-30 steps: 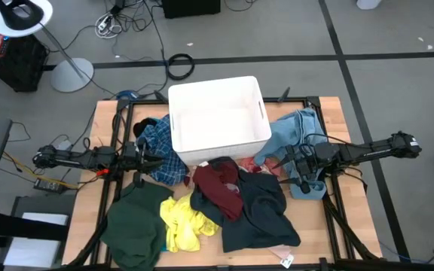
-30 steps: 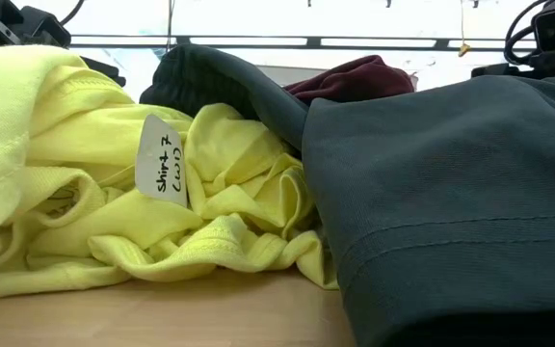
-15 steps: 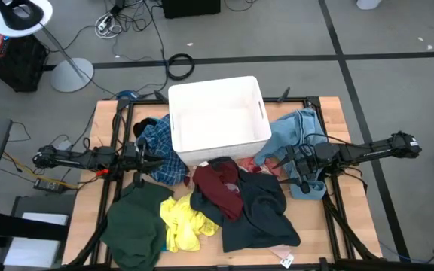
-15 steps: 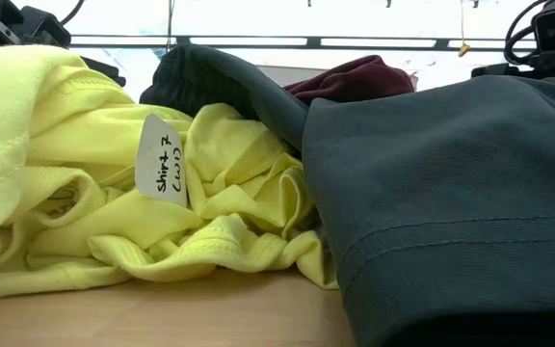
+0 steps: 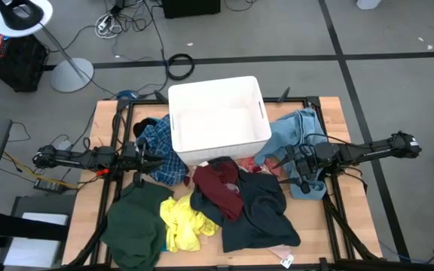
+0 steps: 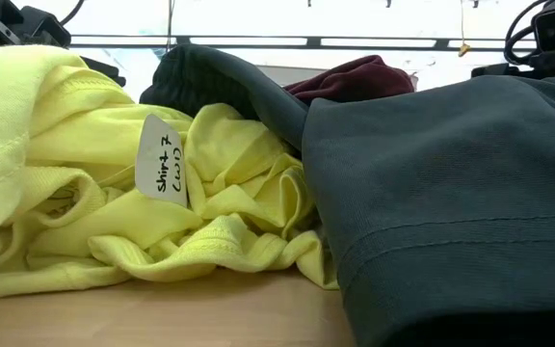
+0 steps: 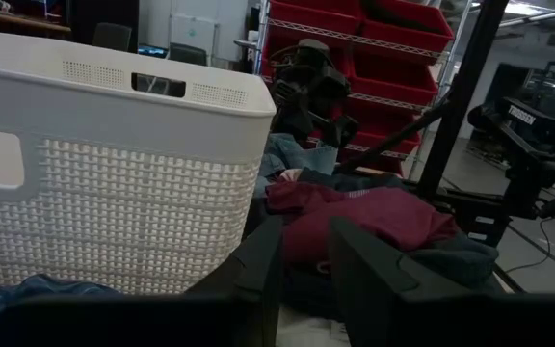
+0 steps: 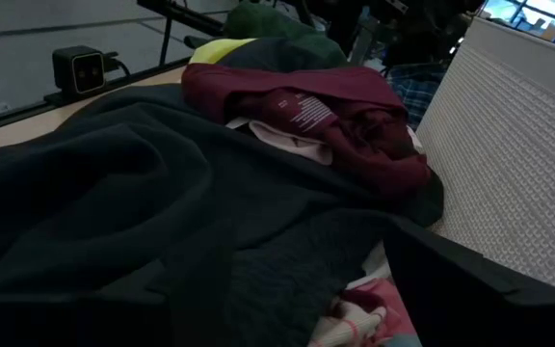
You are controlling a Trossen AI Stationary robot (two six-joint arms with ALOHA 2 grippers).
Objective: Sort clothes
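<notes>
High view shows my wooden table (image 5: 330, 113) carrying a white rectangular plastic bin (image 5: 217, 119) with perforated, basket-weave walls near the far edge, and the soft, crumpled clothes heaped around it. A blue plaid woven shirt (image 5: 160, 150) lies bunched against the bin's left wall; a light blue denim piece (image 5: 292, 132) sits folded against its right wall. Toward the near edge, a dark green knit garment (image 5: 136, 223) spreads near the left corner, its long axis running from the near edge toward the middle. Beside it a wrinkled yellow jersey shirt (image 5: 181, 224) carries a small white handwritten tag (image 6: 160, 159). A maroon garment (image 5: 221, 184) drapes across a smooth dark navy sweatshirt-like garment (image 5: 258, 211), which stretches from the bin's front down to the near edge. A bit of pink-and-white fabric (image 8: 369, 308) peeks from under it.

My left gripper (image 5: 148, 162) hovers level at the left edge of the plaid shirt, fingers (image 7: 258, 265) parted a little, nothing between them. My right gripper (image 5: 281, 162) reaches in level from the right edge beside the denim, fingers spread wide, holding nothing.
</notes>
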